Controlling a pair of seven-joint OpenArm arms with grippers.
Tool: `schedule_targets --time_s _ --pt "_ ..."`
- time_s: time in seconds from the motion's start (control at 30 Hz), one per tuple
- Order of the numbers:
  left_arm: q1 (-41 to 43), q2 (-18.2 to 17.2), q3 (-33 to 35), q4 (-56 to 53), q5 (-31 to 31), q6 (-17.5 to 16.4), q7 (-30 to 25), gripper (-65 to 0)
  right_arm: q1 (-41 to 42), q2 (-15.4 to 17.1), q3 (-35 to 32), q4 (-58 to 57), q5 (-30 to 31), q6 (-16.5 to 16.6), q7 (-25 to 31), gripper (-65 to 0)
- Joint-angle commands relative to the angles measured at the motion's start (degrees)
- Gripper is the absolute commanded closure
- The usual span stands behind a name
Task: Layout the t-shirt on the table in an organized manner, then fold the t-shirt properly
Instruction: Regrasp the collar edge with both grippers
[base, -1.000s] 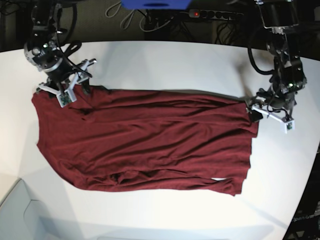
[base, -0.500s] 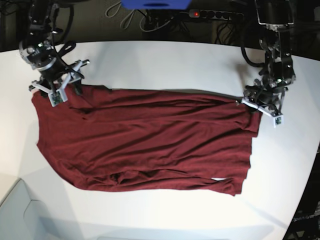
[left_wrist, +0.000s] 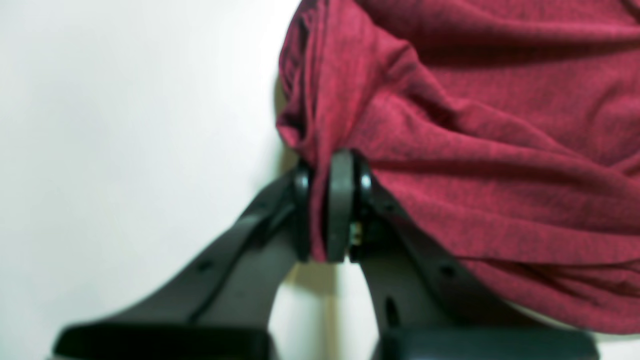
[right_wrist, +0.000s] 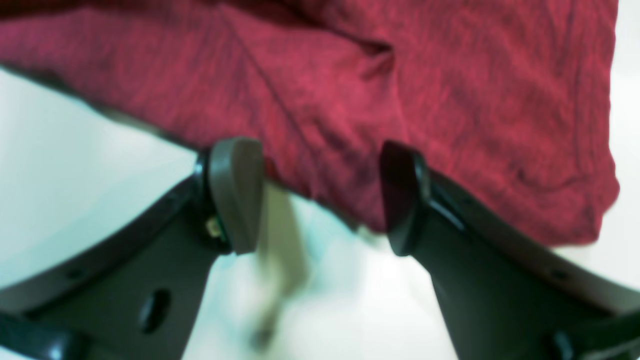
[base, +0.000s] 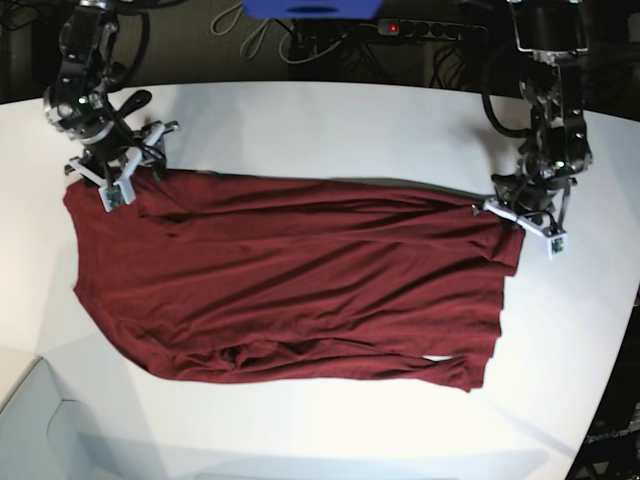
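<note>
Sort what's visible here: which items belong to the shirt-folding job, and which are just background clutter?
Belongs to the job:
- wrinkled dark red cloth t-shirt
- large smooth white table
- left tool, pinched shut on the t-shirt's edge
- right tool, open at the shirt's edge

Just lying about:
- black power strip with a red switch
- blue object behind the table

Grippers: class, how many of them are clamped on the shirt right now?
1. The left gripper pinches the t-shirt edge; the right gripper stands open over its edge.
</note>
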Motion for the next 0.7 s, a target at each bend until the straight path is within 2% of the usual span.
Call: schedule_targets --time_s 0.0,0.1,0.43,0.53,0.67 --pt "-0.9 -1.6 -0.4 1.0 0.0 -0.1 -1.2 0.0 0.4 0.6 0.4 0.4 0.7 0.1 1.0 -37.7" --pt "-0.9 -2.2 -0.5 1.3 0.0 -0.1 -1.2 0.0 0.3 1.8 0.3 -0.1 0.7 0.1 1.0 -37.6" --pt "-0.5 -3.1 -0.6 1.6 0.0 -0.1 -1.0 0.0 -2.6 2.3 0.3 0.2 0.7 0.1 1.2 -36.4" --pt "-0.3 -3.1 -0.6 1.6 0.0 -0.1 -0.8 0.0 -4.0 3.0 0.2 0.0 0.7 0.1 3.7 -29.3" --pt "0.5 -3.1 -0.6 1.6 0.0 -0.1 -0.7 0.0 -6.2 3.0 0.3 -0.2 0.7 0.1 8.2 -16.0"
